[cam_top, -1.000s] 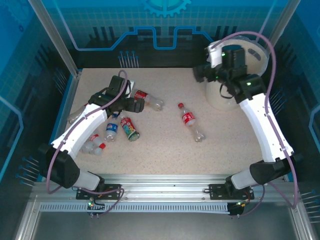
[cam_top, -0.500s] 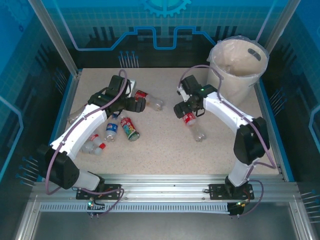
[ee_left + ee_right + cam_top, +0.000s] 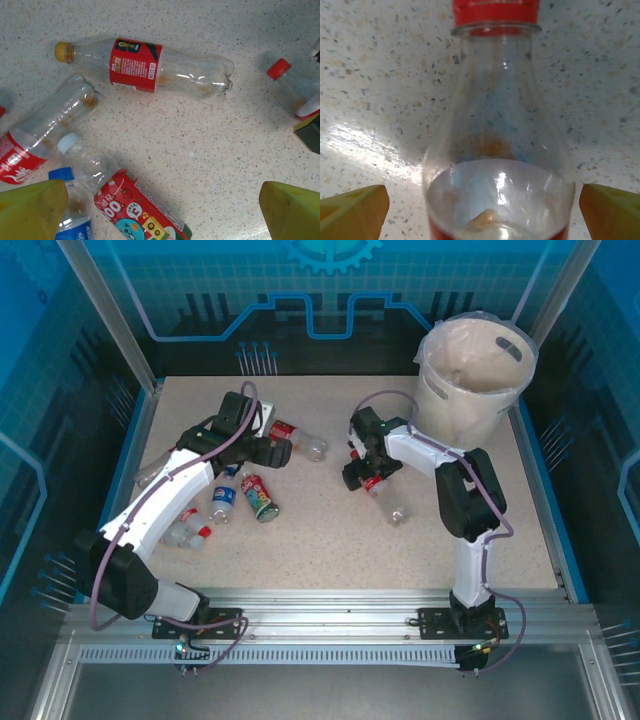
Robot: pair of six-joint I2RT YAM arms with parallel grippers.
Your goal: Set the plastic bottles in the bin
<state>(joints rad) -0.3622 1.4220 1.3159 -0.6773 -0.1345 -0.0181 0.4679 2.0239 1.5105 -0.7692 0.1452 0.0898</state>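
Change: the right tool (image 3: pixel 362 472) has come down from over the bin (image 3: pixel 470 418) onto the mid-tabletop bottle (image 3: pixel 393 504) — a new pick is likely starting.
Right tool: spread, fingers either side of the bottle's shoulder (image 3: pixel 495 125), not yet pinching.
Left tool (image 3: pixel 162 210): spread, unmoved above the left cluster (image 3: pixel 250 496).
Bottles: thin clear plastic, waisted, mostly red labels and caps — all lying flat.
Bin: round, white, bag-lined, far right.
Tabletop (image 3: pixel 320 550): speckled, slightly glossy.
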